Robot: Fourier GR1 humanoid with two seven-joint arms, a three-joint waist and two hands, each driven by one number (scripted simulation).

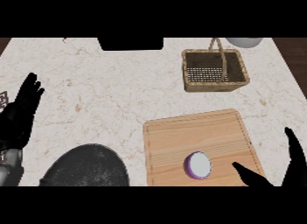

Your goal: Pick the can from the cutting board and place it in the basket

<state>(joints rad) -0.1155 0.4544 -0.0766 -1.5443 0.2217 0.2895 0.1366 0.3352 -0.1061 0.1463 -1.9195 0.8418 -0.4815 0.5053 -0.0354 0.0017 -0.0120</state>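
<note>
Head view: can [198, 165] on cutting board [197, 131]; basket [215, 83] apart.

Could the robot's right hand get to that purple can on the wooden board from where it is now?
Probably yes. The right hand is open just beside the can, its thumb pointing toward it, and only bare cutting board lies between them.

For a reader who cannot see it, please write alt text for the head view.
A purple can stands on a wooden cutting board, with the open right hand just beside it. A wicker basket sits farther back on the marble counter; the left hand rests open at the left edge.
</note>
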